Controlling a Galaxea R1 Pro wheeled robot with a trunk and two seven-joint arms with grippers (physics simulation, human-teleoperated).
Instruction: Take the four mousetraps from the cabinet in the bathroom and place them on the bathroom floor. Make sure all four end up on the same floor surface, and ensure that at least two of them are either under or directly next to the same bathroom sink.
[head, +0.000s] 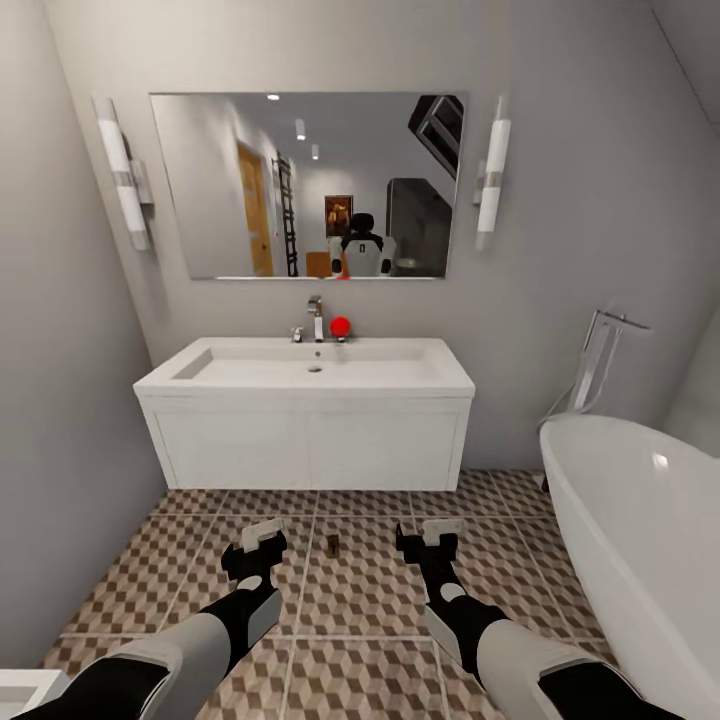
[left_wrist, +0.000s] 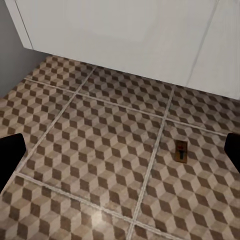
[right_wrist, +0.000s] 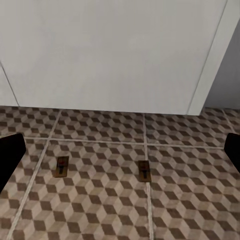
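Note:
The white bathroom sink (head: 305, 445) hangs on the wall straight ahead, above the cube-patterned bathroom floor (head: 360, 610). One mousetrap (head: 332, 544) lies flat on the tiles in front of the sink, between my two grippers. The left wrist view shows a mousetrap (left_wrist: 181, 150) on the floor (left_wrist: 90, 150) near the sink front (left_wrist: 130, 35). In the right wrist view, two mousetraps (right_wrist: 61, 166) (right_wrist: 145, 170) lie side by side before the sink front (right_wrist: 110, 55). My left gripper (head: 262, 541) and right gripper (head: 428, 540) hover well above the floor, both open and holding nothing.
A white oval bathtub (head: 640, 540) with a chrome filler (head: 600, 365) stands close on the right. A grey wall (head: 60, 450) bounds the left. A chrome faucet (head: 317, 320) and a red ball (head: 341, 325) sit on the sink, with a mirror (head: 310, 185) above.

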